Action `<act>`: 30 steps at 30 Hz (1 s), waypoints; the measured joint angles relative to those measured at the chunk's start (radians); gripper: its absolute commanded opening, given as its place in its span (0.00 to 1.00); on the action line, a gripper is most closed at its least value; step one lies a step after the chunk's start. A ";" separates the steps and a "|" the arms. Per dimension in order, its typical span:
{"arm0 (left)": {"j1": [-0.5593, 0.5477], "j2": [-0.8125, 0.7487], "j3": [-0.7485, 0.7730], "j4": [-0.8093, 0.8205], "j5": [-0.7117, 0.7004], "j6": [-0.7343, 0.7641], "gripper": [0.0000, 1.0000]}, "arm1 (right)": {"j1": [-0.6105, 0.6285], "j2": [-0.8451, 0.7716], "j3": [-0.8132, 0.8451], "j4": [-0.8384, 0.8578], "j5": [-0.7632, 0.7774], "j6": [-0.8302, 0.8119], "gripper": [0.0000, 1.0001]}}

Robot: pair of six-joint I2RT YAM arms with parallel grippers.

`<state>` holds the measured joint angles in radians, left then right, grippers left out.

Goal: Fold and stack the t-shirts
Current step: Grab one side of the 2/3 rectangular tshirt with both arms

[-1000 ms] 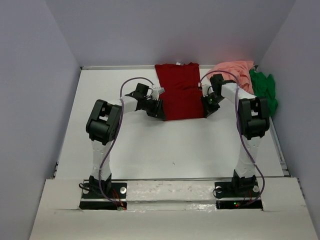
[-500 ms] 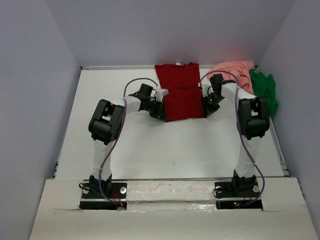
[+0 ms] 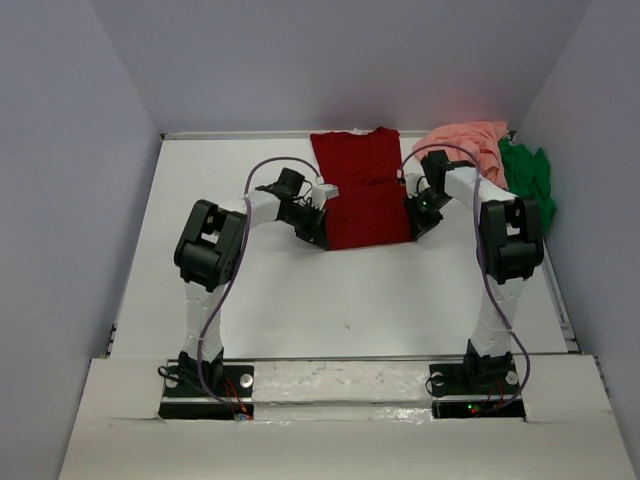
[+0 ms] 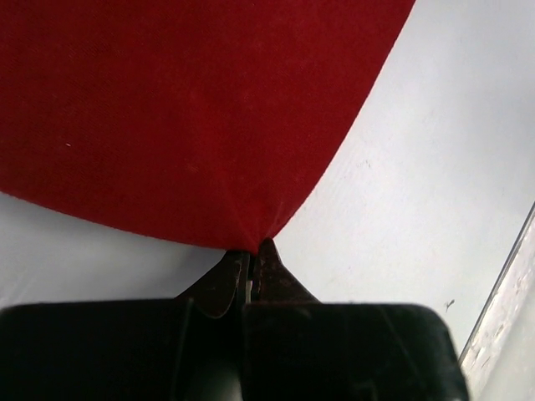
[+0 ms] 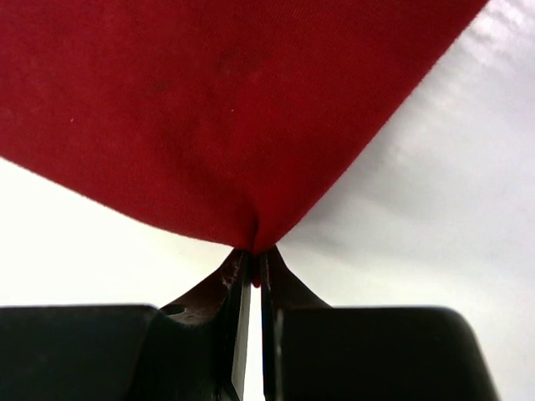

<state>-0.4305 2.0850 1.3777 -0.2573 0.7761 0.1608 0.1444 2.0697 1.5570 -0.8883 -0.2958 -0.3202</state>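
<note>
A pale lilac-grey left wall (image 3: pixel 70 200) rises beside the white surface (image 3: pixel 300 300); a far wall (image 3: pixel 340 60) of the same shade closes the back. The left pincer (image 3: pixel 316 232) is pressed together on the near left corner of the dark red t-shirt (image 3: pixel 362 190), which lies spread at the far middle of the surface. The right pincer (image 3: pixel 418 222) pinches its near right corner. Further right, the salmon pink t-shirt (image 3: pixel 468 142) lies bunched in the far right corner, the bright green t-shirt (image 3: pixel 530 180) crumpled beside it against the right wall (image 3: pixel 600 150).
</note>
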 measured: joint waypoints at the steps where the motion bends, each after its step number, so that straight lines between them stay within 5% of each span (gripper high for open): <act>1: 0.001 -0.002 0.000 -0.018 0.003 0.022 0.00 | 0.000 -0.014 -0.004 -0.014 0.000 -0.003 0.00; 12: 0.026 -0.091 0.000 -0.254 0.072 0.291 0.00 | 0.001 -0.218 -0.103 -0.079 -0.004 -0.034 0.00; 22: 0.012 -0.206 -0.015 -0.651 0.230 0.735 0.00 | 0.005 -0.378 -0.209 -0.183 -0.018 -0.060 0.00; 30: -0.014 -0.313 -0.089 -0.756 0.237 0.895 0.00 | 0.021 -0.483 -0.237 -0.273 -0.051 -0.090 0.00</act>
<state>-0.4442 1.7718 1.2892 -1.0138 1.0130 1.0554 0.1650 1.5867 1.3197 -1.1614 -0.3470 -0.4107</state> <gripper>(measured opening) 0.022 0.110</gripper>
